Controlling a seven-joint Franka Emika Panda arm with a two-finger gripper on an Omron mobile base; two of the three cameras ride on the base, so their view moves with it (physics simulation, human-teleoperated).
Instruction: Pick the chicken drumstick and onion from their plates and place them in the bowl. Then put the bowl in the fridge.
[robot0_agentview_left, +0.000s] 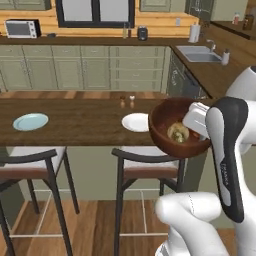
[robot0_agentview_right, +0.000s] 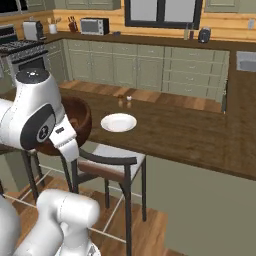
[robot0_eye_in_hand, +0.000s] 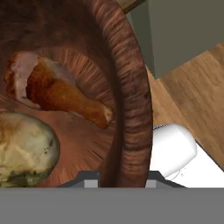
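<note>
Jaws are pinching the rim of the deep glossy reddish-brown wooden bowl (robot0_eye_in_hand: 131, 100), carrying it tilted off the near edge of the dark wooden bench (robot0_agentview_left: 75, 122), presumably for the fridge run. Reddish-brown chicken drumstick (robot0_eye_in_hand: 57, 92) and pale yellowish-tan round onion (robot0_eye_in_hand: 24, 148) are lying inside. Flat white plate (robot0_agentview_left: 136, 122) is sitting just left; light blue plate (robot0_agentview_left: 30, 121) far left. Dark-framed stools (robot0_agentview_left: 145, 165) are standing below, possibly obstructing.
</note>
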